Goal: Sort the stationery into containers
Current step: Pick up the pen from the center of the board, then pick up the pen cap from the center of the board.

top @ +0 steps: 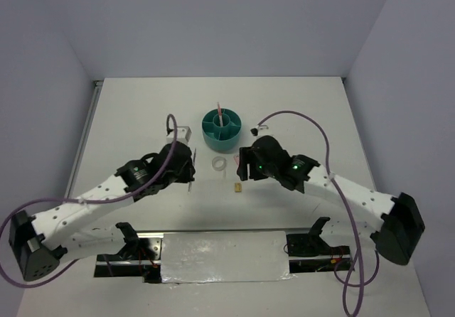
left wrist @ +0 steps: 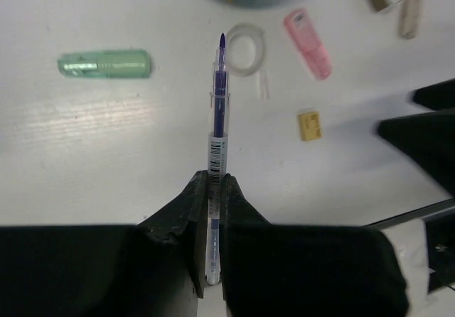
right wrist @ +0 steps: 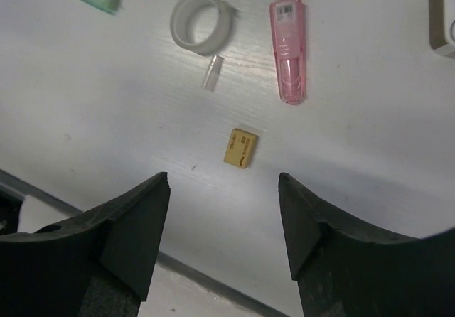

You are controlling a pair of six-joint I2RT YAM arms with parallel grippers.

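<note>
Within left claw (left wrist: 215,183), thin dark pen (left wrist: 219,111).

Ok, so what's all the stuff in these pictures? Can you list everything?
organiser: one, teal, middle of the table
pink-red pen: one, standing in the organiser
thin pen: one, clear with purple ink, in the left gripper
capsule: one, mint green, lying on the table
tape ring: one, clear, lying near the organiser
highlighter: one, pink, beside the tape ring
small tube: one, clear, next to the tape ring
block: one, yellow, ahead of the right gripper
small pieces: two, beige and whitish, beyond the highlighter
table: one, white
left gripper: one, black, shut on the thin pen
right gripper: one, black, open and holding nothing
</note>
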